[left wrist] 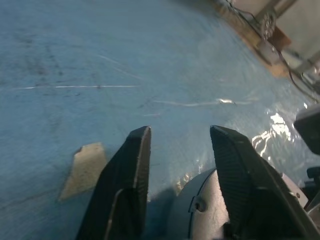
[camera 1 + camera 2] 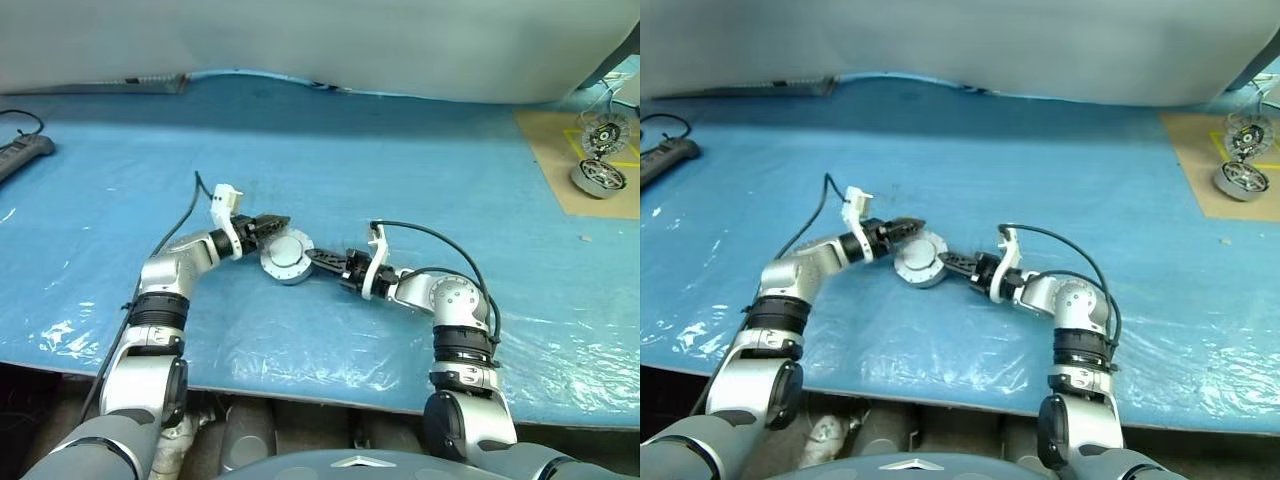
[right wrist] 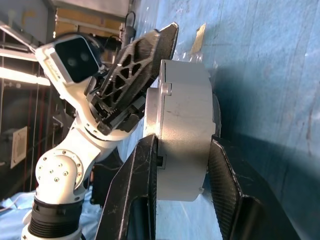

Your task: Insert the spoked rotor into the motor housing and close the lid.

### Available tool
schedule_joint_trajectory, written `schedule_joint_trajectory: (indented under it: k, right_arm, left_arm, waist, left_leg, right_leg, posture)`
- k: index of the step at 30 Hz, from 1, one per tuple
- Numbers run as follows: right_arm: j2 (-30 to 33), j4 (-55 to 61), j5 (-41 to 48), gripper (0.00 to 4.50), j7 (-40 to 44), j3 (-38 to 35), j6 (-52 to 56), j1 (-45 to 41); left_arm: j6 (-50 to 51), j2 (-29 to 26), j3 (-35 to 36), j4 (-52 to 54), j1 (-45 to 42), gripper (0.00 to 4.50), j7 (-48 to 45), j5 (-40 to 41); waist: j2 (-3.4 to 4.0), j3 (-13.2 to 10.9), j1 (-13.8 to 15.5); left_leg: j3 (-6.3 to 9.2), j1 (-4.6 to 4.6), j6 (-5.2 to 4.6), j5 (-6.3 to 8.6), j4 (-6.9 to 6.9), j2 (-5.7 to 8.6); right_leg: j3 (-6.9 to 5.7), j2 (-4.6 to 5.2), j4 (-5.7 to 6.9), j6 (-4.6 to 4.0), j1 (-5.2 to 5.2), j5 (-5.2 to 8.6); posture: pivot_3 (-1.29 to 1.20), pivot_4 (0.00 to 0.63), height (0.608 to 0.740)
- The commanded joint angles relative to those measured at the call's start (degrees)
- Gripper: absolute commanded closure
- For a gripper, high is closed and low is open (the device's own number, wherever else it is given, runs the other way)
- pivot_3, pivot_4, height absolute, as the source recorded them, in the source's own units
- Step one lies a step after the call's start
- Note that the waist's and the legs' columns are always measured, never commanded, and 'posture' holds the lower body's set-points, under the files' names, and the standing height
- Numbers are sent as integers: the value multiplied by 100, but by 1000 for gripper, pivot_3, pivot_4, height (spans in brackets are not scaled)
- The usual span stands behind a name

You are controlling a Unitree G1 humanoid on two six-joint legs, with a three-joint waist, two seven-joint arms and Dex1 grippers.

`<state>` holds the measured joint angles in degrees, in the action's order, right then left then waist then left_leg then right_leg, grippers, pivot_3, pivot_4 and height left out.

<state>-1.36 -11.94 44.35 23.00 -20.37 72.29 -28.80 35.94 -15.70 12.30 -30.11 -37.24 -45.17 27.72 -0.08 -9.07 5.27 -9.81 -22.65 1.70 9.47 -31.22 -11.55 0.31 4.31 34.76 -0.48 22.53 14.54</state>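
Between your right pincer's clenched fingers sits the motor housing, heavy, smooth metal; left pincer released alongside, so hold its flat faces.

Between the left gripper and the right gripper sits the round grey metal motor housing, filling the gap so neither can pass straight toward the other. Out beyond both, the blue plastic-covered table lies open and flat. Far off past the right gripper's outer side, two silver wheel-like motor parts stand on a brown board. Well off the left gripper's outer side, a dark power strip lies along the table edge.
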Motion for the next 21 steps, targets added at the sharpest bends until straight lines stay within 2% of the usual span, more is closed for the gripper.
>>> schedule_joint_trajectory:
  k: [1, 4, 5, 12, 21]
  right_arm:
    - [-26, -127, 212, 3411, -249, -386, -275, -224]
    - [-94, -362, 354, 3411, -421, -663, -543, -421]
    - [-114, -406, 383, 3411, -465, -714, -606, -465]
    - [-334, -753, 599, 3412, -765, -1033, -1207, -853]
    - [-383, -734, 1009, 3425, -983, -1188, -1354, -1225]
  left_arm:
    - [496, 126, 798, 124, -69, 1209, 560, 737]
    - [917, 387, 1433, 357, 53, 126, 1102, 1385]
    - [1037, 454, 1581, 423, 88, 0, 1244, 1555]
    - [1668, 986, 2359, 738, 375, 0, 2337, 2621]
    - [1911, 1224, 2454, 666, 382, 0, 2820, 3210]
  waist:
    - [0, 0, 14]
    - [-1, 0, 33]
    - [-2, -1, 34]
    - [-14, -9, 28]
    - [-21, -15, 27]
  left_leg:
    - [1, -7, 0, 0, -2, 1]
    - [7, -36, 0, -1, -11, 4]
    - [12, -46, -1, -1, -14, 4]
    - [15, -61, -1, -1, -16, 1]
    - [17, -67, 0, -1, -18, 2]
  right_leg:
    - [-1, 1, 0, 0, 5, 0]
    - [-10, 3, 1, 1, 19, -1]
    - [-17, 4, 0, 1, 23, -2]
    - [-23, 2, 0, 3, 35, -2]
    - [-24, -1, -1, 5, 40, -3]
  posture:
    - [0, 150, 740]
    - [0, 150, 740]
    - [0, 150, 740]
    - [0, 150, 740]
    - [0, 150, 740]
